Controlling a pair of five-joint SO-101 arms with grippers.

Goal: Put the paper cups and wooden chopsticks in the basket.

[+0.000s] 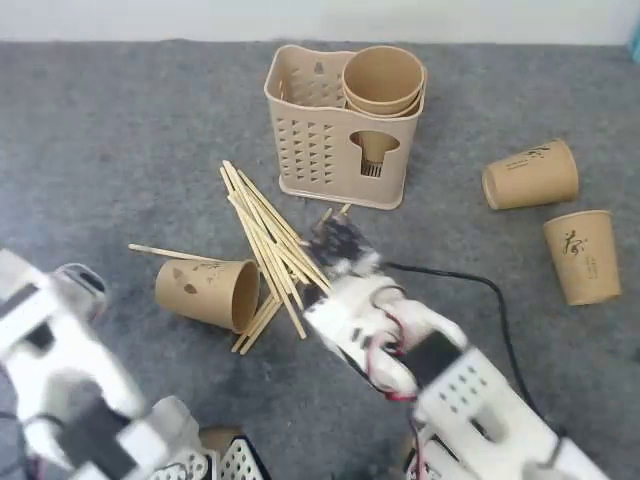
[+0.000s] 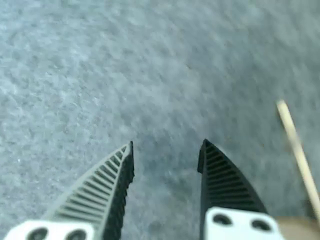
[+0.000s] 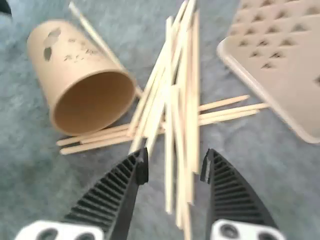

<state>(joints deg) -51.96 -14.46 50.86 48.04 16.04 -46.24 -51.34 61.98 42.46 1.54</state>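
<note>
Step in hand, as you could judge it: the chopstick pick. Your right gripper hung low over the near end of the wooden chopsticks, jaws moderately apart, nothing held, and several sticks ran up between the two fingers. The bundle fanned away ahead of the gripper, with a few sticks lying crosswise under it. One paper cup lay on its side just beside the pile, off the gripper's one flank, its mouth turned toward the sticks. The basket stood ahead on the other flank, near but apart from the sticks. From the high view, stacked cups were already in one basket compartment. Two more cups lay well apart from the gripper, beyond the basket's far side. Your left gripper was open over bare carpet, holding nothing, with a lone chopstick off one finger's side. The next move probably called for you to drop the right jaws down around a few sticks, close, lift, then tip them upright over the free compartment. Expect loose sticks to slip or drag their neighbours. As for writing: the cups carried dark brush-like printed marks, too small to read. The basket showed no label, only a bulb-shaped cut-out.
</note>
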